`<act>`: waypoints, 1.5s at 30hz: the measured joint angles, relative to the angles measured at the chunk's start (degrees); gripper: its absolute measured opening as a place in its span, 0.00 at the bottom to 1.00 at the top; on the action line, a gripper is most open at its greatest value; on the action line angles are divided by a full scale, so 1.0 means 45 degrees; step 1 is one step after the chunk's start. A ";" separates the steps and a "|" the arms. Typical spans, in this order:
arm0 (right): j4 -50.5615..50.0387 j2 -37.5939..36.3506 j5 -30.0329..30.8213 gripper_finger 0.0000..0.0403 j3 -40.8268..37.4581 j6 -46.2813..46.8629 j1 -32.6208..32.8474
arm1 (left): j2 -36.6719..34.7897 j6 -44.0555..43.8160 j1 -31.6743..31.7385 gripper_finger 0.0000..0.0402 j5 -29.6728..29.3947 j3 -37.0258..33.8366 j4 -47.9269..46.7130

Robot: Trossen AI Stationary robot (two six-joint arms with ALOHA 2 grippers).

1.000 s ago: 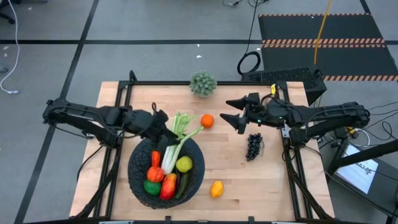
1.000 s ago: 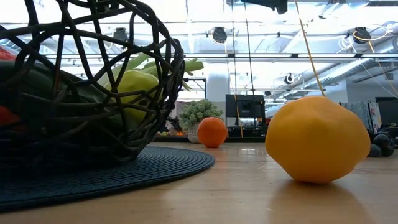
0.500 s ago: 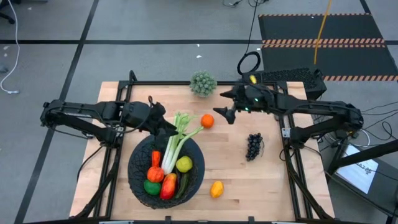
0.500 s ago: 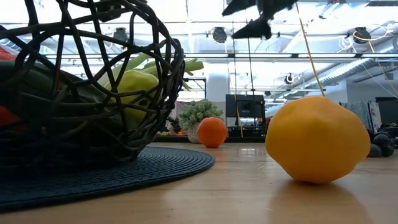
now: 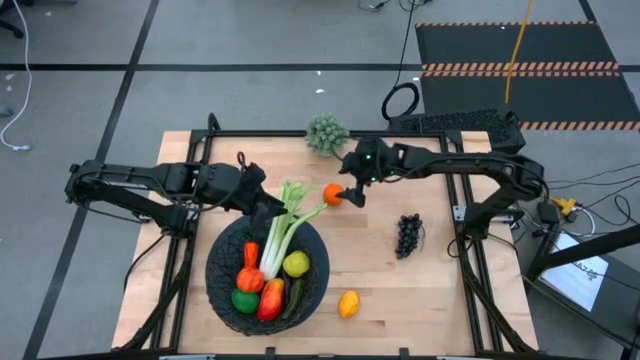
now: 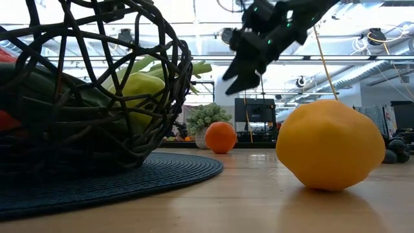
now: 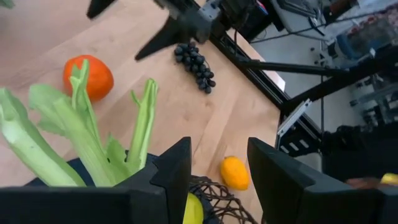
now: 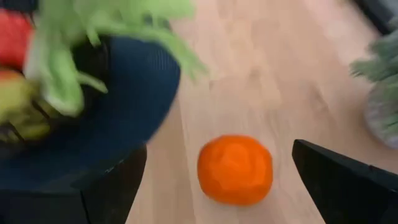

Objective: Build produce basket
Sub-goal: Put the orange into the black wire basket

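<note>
the right gripper (image 5: 347,190) hung open just above the orange (image 5: 333,194); the left gripper (image 5: 262,204), partly shut, sat at the basket (image 5: 222,290) rim.

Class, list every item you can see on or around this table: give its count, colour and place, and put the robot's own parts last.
Basket: one, black, near-left on a dark mat.
Celery: one, pale green, leaning out of the basket.
Carrot, tomato, mango, lime, apple, cucumber: one each, inside the basket.
Orange: one, table centre.
Grapes: one dark bunch, right side.
Lemon: one, yellow, near edge.
Ball plant: one, grey-green, far edge.
Left hand: partly shut, over the basket's far rim.
Right hand: open, above the orange.
</note>
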 joint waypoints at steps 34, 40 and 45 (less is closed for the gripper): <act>0.2126 0.3903 -0.0345 0.90 -0.0010 -0.0485 -0.0563 | 0.0005 0.0611 0.0317 0.39 -0.1393 -0.0005 -0.0131; 0.1901 0.3585 -0.0395 0.87 -0.0027 0.1209 -0.0561 | 0.0005 0.1197 0.0330 0.39 -0.1260 -0.0005 -0.0126; 0.1345 0.2188 -0.0724 0.88 -0.0019 0.2821 -0.0558 | 0.0005 0.1226 0.0330 0.39 -0.1145 -0.0010 -0.0126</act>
